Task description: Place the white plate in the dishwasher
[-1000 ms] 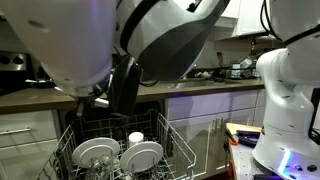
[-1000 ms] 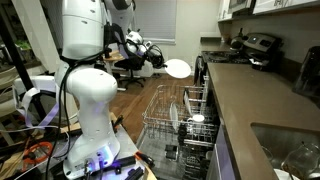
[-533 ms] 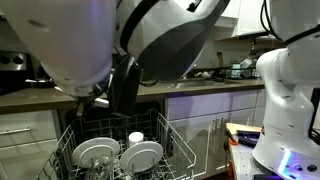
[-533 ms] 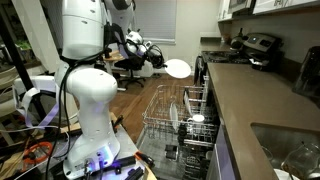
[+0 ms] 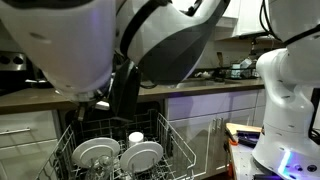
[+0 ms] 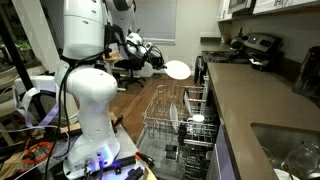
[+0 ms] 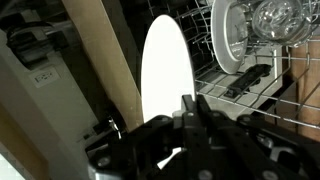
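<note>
In an exterior view, the arm's bulky white and dark grey housing (image 5: 160, 40) sits close to the lens and fills the upper half, with the black gripper hanging below it. Below it the built-in dishwasher (image 5: 182, 140) stands open, its white wire rack pulled out. Two round white dishes (image 5: 142, 155) stand on edge side by side in the rack, with a small white cup (image 5: 136, 137) just behind them. A brown countertop (image 5: 215, 86) runs above the white panelled cabinets (image 5: 205, 115). In an exterior view from the side, the black gripper (image 6: 160, 62) reaches out from the white robot body (image 6: 88, 95) and clenches the plain, round, glossy white plate (image 6: 178, 68) by its edge. The plate hangs in the air above the dishwasher (image 6: 165, 110), clear of the rack's tines and beside the end of the long brown countertop (image 6: 255, 100). In the wrist view, the gripper (image 7: 190, 112) rises from the bottom edge with its dark fingers (image 7: 188, 102) closed on the lower rim of the white plate (image 7: 165, 65), which appears as a tall narrow oval. To the upper right lies the dishwasher (image 7: 240, 85) rack, holding a white dish (image 7: 228, 35) and a clear glass (image 7: 275, 15). A pale tan band (image 7: 105, 60), perhaps a floor or a panel, crosses behind the plate.
</note>
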Robot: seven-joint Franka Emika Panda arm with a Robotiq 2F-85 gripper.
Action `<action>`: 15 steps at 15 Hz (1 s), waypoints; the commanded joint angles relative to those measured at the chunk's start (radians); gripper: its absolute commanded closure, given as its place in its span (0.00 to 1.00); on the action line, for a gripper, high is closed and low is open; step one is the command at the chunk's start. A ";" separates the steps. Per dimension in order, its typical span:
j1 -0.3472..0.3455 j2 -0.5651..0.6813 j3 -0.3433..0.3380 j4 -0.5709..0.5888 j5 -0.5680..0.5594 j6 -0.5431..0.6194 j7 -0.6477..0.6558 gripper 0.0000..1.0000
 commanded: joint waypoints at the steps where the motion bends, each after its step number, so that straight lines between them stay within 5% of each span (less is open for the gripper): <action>1: 0.010 0.003 -0.010 0.002 0.003 0.001 -0.002 0.94; 15: 0.002 -0.126 0.021 -0.165 0.155 0.148 -0.036 0.95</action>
